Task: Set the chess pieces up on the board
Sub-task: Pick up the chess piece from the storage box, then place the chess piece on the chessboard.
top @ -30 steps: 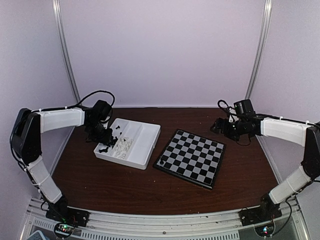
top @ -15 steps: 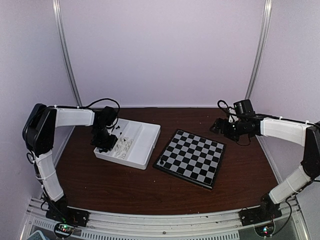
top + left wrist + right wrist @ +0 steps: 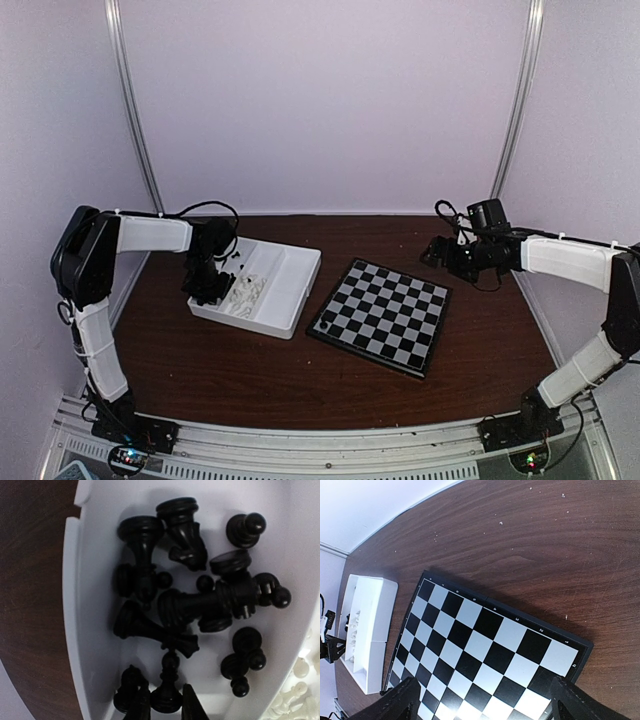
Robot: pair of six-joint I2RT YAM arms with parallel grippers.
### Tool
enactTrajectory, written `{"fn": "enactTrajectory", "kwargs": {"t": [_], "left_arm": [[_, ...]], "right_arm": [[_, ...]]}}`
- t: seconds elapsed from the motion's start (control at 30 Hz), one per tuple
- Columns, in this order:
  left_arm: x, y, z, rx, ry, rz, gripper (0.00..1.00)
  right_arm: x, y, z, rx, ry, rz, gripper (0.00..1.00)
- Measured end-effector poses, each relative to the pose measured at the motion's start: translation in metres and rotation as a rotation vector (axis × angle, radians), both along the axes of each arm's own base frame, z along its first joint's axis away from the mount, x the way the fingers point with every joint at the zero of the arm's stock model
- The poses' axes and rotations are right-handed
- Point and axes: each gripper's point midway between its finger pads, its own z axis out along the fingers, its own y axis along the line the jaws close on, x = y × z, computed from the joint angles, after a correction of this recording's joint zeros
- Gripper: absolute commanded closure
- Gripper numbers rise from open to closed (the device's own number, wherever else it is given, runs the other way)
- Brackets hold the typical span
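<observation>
Over the last second the left arm has drawn its elbow in. It has sunk the left gripper (image 3: 207,288) lower into the left compartment of the white rectangular divided plastic tray (image 3: 250,322), where the small black plastic chessmen (image 3: 190,605) lie. The right arm has not stirred. To me that reads as the start of a pick, with nearly the whole set yet to be placed.

Through the left wrist camera, the two dark fingertips (image 3: 192,707) stand close on either side of one toppled black piece (image 3: 167,692) at the edge of the pile. Whether they already pinch it or only flank it, I cannot tell. The right gripper (image 3: 440,252) hovers by the board's far right corner with its jaws spread wide, carrying nothing.

The black chessmen are a glossy jumble, most of them toppled and overlapping, with a few pawns a little apart. The small white plastic chessmen (image 3: 246,290) are heaped in the next compartment. The flat square chessboard of black and pale grey squares (image 3: 385,315) lies on the dark brown wooden table (image 3: 250,385) just right of the tray. It is turned askew and almost bare. One dark speck (image 3: 322,327) on its near left corner may be a piece.
</observation>
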Motion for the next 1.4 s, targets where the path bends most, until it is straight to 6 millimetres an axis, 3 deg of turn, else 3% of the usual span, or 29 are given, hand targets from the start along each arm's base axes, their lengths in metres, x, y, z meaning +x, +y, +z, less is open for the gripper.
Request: {"fn": "enactTrajectory", "kwargs": {"t": [0.27, 0.53, 0.7, 0.93, 1.13, 1.4], "left_arm": [[0.001, 0.0, 0.004, -0.005, -0.01, -0.001, 0.87], [0.002, -0.009, 0.043, -0.086, -0.108, -0.032, 0.89], [0.004, -0.026, 0.06, -0.179, -0.15, -0.093, 0.89], [-0.016, -0.078, 0.08, -0.405, -0.215, -0.293, 0.85], [-0.033, -0.146, 0.1, -0.573, -0.301, -0.53, 0.84], [-0.053, -0.211, 0.107, -0.699, -0.366, -0.754, 0.84]], "right_arm": [[0.001, 0.001, 0.001, 0.005, -0.005, -0.001, 0.06], [0.001, 0.009, 0.005, 0.022, -0.018, 0.024, 0.06], [-0.005, 0.03, 0.006, 0.049, -0.018, 0.093, 0.07], [-0.012, 0.091, 0.025, 0.133, -0.041, 0.268, 0.09], [-0.027, 0.156, 0.02, 0.223, 0.002, 0.435, 0.13], [-0.044, 0.204, 0.002, 0.354, 0.113, 0.536, 0.26]]}}
